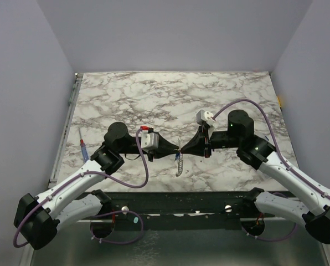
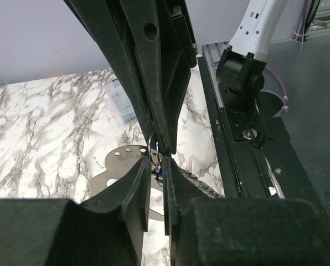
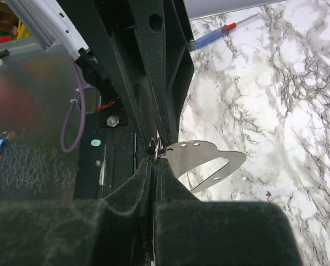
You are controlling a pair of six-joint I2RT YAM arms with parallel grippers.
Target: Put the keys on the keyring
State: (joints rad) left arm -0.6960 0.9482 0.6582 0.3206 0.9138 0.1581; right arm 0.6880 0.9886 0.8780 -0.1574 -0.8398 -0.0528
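My two grippers meet tip to tip above the middle of the marble table (image 1: 154,94). The right gripper (image 1: 186,148) is shut on the thin wire keyring (image 3: 156,147). A flat silvery plate with small holes (image 3: 206,158) hangs from that ring. The left gripper (image 2: 158,162) faces it with its jaws a narrow gap apart around the ring (image 2: 152,149). A small blue piece (image 2: 160,176) shows in that gap; I cannot tell whether it is one of the keys. A short chain (image 1: 179,165) dangles below the tips well above the table.
A blue-and-red-handled screwdriver (image 1: 83,148) lies near the table's left edge. Purple cables (image 1: 137,177) loop off both arms. The black base rail (image 1: 209,202) runs along the near edge, with grey walls on the other three sides.
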